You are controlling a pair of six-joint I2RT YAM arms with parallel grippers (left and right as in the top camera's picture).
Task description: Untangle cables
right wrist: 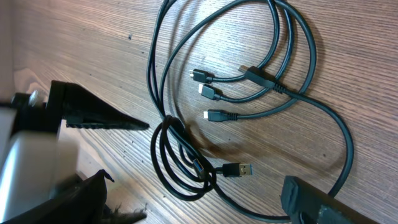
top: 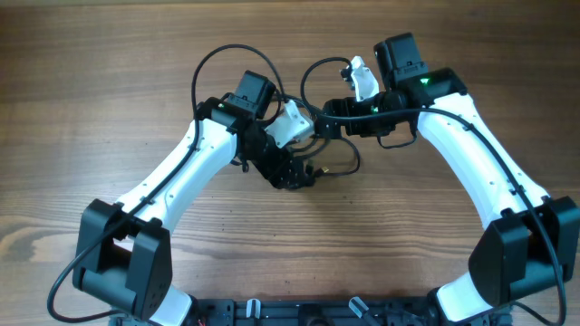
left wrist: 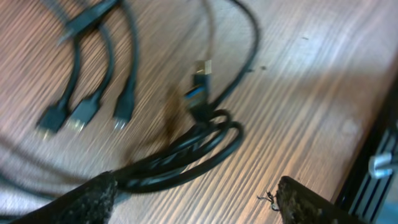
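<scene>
Black cables (right wrist: 169, 126) lie in loose loops on the wooden worktop (top: 91, 91), with a small coil knotted at their middle. The left pincer (left wrist: 196, 194), released and empty, hangs over that coil, which runs across its gap. The right pincer (right wrist: 127, 152), also released, sits just beside it.

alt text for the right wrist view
A black multi-plug cable lies in loose loops on a wooden table, one stretch wound in a small coil beside its USB plug. The right gripper stands open, holding nothing.
</scene>
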